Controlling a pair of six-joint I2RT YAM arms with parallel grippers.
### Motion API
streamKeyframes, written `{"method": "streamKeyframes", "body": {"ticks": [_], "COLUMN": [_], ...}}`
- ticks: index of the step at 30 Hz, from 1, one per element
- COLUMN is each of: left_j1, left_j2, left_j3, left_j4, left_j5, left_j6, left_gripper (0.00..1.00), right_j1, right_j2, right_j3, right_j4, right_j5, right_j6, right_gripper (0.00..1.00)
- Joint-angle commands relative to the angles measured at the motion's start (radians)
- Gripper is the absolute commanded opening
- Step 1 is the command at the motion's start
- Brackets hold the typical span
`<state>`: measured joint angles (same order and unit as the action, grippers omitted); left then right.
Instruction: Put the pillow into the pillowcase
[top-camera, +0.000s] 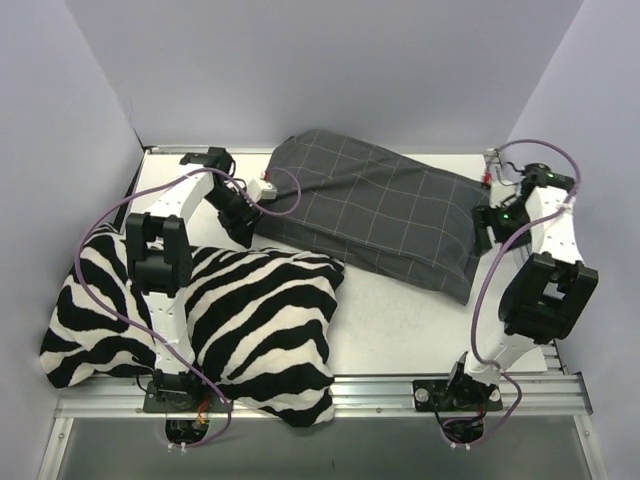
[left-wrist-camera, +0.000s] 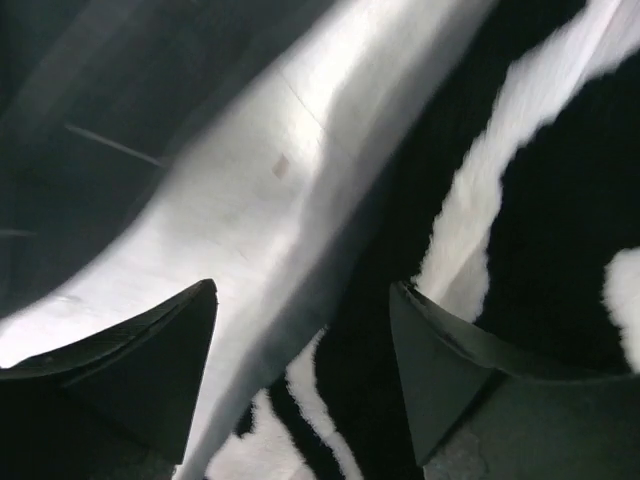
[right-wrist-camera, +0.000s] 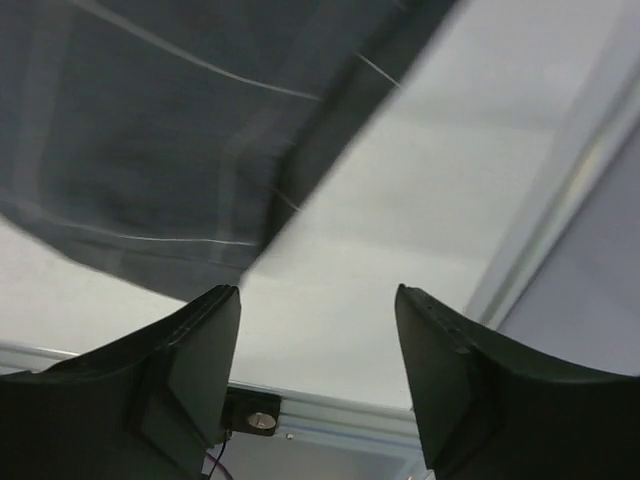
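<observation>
The dark grey checked pillowcase (top-camera: 370, 205) lies bulging across the back middle of the table. The pillow shows bare in no view. My left gripper (top-camera: 240, 220) hovers at the pillowcase's left end, above the gap between it and the zebra cushion. In the left wrist view its jaws (left-wrist-camera: 305, 290) stand open and hold nothing, with pillowcase cloth (left-wrist-camera: 100, 100) at upper left. My right gripper (top-camera: 489, 228) sits at the pillowcase's right end. In the right wrist view it is open (right-wrist-camera: 318, 290) over bare table, with a corner of the pillowcase (right-wrist-camera: 150, 130) just beyond the left finger.
A large black-and-white zebra cushion (top-camera: 260, 320) fills the front left, partly under the left arm, and also shows in the left wrist view (left-wrist-camera: 560, 200). The white table (top-camera: 390, 320) ends at a metal rail (right-wrist-camera: 300, 410) near the arm bases. Walls enclose three sides.
</observation>
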<state>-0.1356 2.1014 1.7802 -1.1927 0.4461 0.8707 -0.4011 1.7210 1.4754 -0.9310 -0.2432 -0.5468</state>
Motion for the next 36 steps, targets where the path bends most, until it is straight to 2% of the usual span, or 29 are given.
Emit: {"method": "streamKeyframes", "body": {"ticks": [1, 2, 3, 5, 6, 9, 12, 14, 15, 17, 18, 22, 27, 30, 32, 35, 36], "left_j1": [0.013, 0.005, 0.002, -0.015, -0.024, -0.038, -0.050, -0.068, -0.074, -0.087, -0.088, -0.078, -0.070, -0.064, -0.064, -0.062, -0.062], "left_j2": [-0.069, -0.061, -0.052, -0.006, 0.015, 0.091, 0.143, 0.163, 0.169, 0.186, 0.187, 0.163, 0.111, 0.071, 0.042, 0.017, 0.011], "left_j3": [0.173, 0.212, 0.257, 0.382, 0.418, 0.531, 0.571, 0.561, 0.547, 0.535, 0.527, 0.470, 0.438, 0.391, 0.348, 0.285, 0.269], "left_j4": [0.028, 0.042, 0.059, 0.087, 0.090, 0.094, 0.114, 0.145, 0.151, 0.160, 0.162, 0.205, 0.209, 0.209, 0.209, 0.211, 0.212], "left_j5": [0.121, 0.140, 0.155, 0.157, 0.158, 0.174, 0.161, 0.125, 0.105, 0.073, 0.062, 0.066, 0.083, 0.092, 0.094, 0.108, 0.115], "left_j6": [-0.023, -0.054, -0.090, -0.185, -0.211, -0.306, -0.380, -0.409, -0.423, -0.433, -0.446, -0.481, -0.483, -0.472, -0.463, -0.450, -0.443], "left_gripper": [0.79, 0.83, 0.95, 0.96, 0.96, 0.97, 0.97, 0.98, 0.97, 0.97, 0.97, 0.97, 0.97, 0.97, 0.97, 0.97, 0.97], "right_j1": [0.143, 0.212, 0.252, 0.321, 0.387, 0.476, 0.522, 0.556, 0.564, 0.568, 0.567, 0.559, 0.556, 0.570, 0.571, 0.574, 0.574], "right_j2": [-0.119, -0.123, -0.124, -0.124, -0.121, -0.098, -0.064, -0.028, -0.018, -0.011, -0.017, -0.113, -0.260, -0.392, -0.419, -0.378, -0.304], "right_j3": [0.086, 0.094, 0.100, 0.065, 0.044, -0.044, -0.117, -0.148, -0.179, -0.199, -0.205, -0.146, -0.056, -0.209, -0.405, -0.655, -0.700], "right_j4": [-0.089, -0.069, -0.063, -0.019, -0.003, 0.047, 0.081, 0.093, 0.095, 0.100, 0.098, 0.069, -0.101, -0.157, -0.141, -0.016, 0.035], "right_j5": [-0.134, -0.155, -0.169, -0.151, -0.122, -0.082, -0.030, 0.019, 0.031, 0.050, 0.054, 0.058, 0.010, 0.042, 0.058, 0.113, 0.158], "right_j6": [0.074, 0.123, 0.130, 0.137, 0.121, 0.088, 0.068, 0.041, 0.032, 0.008, 0.002, -0.030, -0.163, -0.275, -0.321, -0.311, -0.292], "right_gripper": [0.66, 0.68, 0.71, 0.70, 0.70, 0.65, 0.61, 0.55, 0.37, 0.18, 0.01, 0.00, 0.00, 0.00, 0.00, 0.00, 0.00]}}
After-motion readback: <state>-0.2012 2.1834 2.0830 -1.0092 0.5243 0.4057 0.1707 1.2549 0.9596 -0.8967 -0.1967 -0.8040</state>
